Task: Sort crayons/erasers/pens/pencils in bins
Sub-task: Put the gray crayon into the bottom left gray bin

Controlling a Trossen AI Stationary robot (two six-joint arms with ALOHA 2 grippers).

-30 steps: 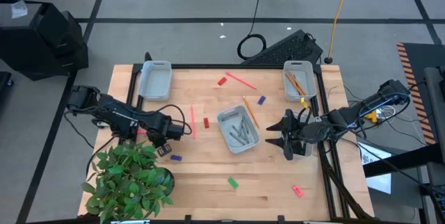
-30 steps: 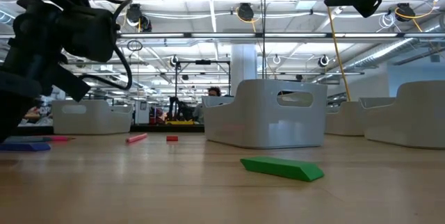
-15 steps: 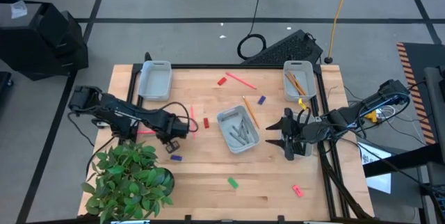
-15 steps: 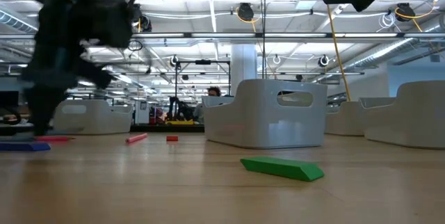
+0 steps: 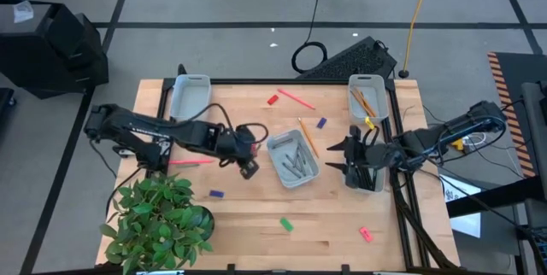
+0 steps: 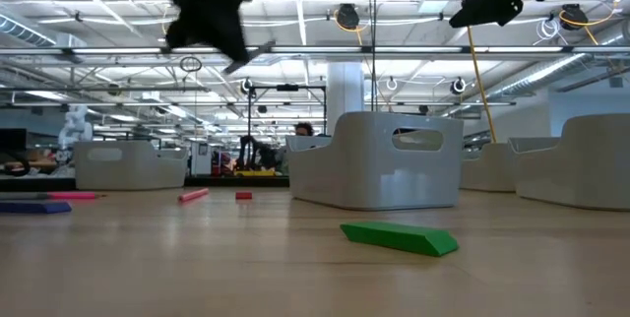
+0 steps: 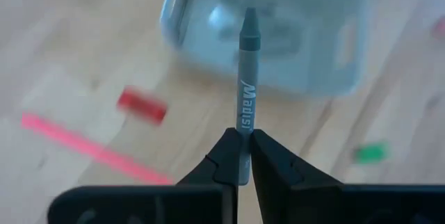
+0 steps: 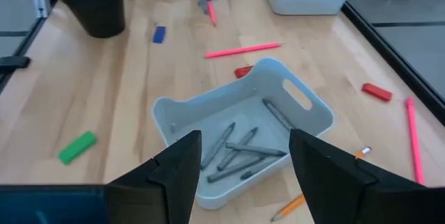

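Observation:
A grey crayon sticks out ahead of my left gripper, which is shut on it. That gripper hangs above the table just left of the middle bin, which holds several grey crayons. My right gripper stands open on that bin's right side, nothing between its fingers. Pink pencils and an orange pencil lie flat on the wood. Small erasers lie scattered: red, blue, purple, green, pink. My left gripper pinches the crayon's blunt rear end between its two fingertips. The crayon runs on in line with the fingers, its pointed tip toward the middle bin. It is lifted clear of the table.
A bin stands at the far left and another with pencils at the far right. A fourth bin sits under my right arm. A potted plant fills the near left corner.
My left gripper has risen from the table and gone toward the table's right edge, up to the middle bin. My right gripper has hardly moved.

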